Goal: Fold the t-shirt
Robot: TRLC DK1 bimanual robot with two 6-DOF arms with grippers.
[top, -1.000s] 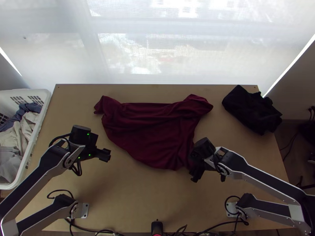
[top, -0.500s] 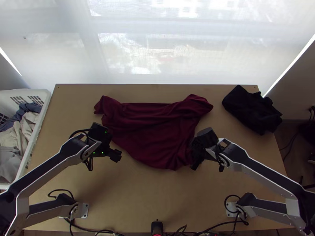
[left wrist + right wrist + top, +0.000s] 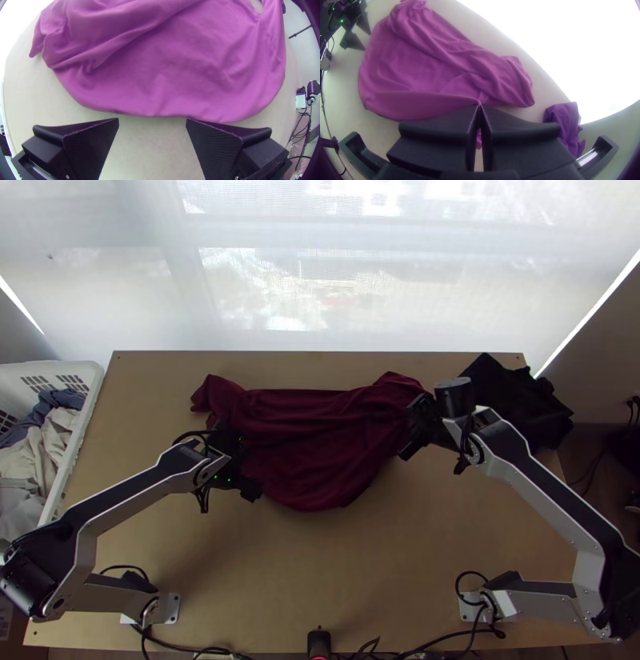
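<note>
on the light table (image 3: 320,564), the shirt (image 3: 316,456) lies rumpled, longest from side to side, with your right claw (image 3: 479,105) clenched on a pinch of its right side and your left claw (image 3: 152,120), spread, nearest its near edge, probably the next grip.

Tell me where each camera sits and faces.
Top: high over the table, at its near edge, facing steeply down; left arm and right arm show.
On left arm's wrist: looks at the shirt past its own open left claw.
On right arm's wrist: looks across the shirt, past its right claw closed on it; left claw beyond.
Top and right wrist views share the dark cloth bundle.
</note>
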